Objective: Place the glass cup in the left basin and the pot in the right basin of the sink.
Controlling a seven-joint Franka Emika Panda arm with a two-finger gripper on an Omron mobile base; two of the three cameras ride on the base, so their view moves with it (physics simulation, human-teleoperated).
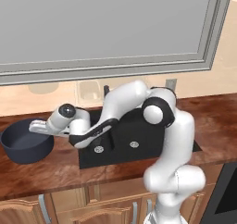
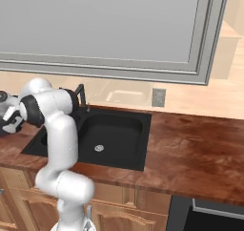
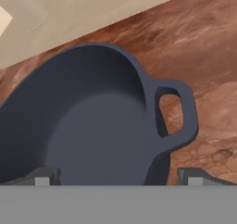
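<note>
The pot, wide, dark blue-grey and lidless, stands on the wooden counter left of the sink. My gripper hovers open over its right rim. In the hand view the pot takes up the left and middle, one loop handle sticking out to the right. The gripper straddles the wall beside that handle, one finger inside and one outside, touching nothing. The right basin lies bare with its silver drain. The left basin is mostly behind my arm. A faint shape at the wall is a reflection, not the glass cup.
A slim black faucet rises at the back of the sink. Wooden counter stretches to the right. A beige backsplash and a large grey window frame close the back. Cabinet doors run below the counter's front edge.
</note>
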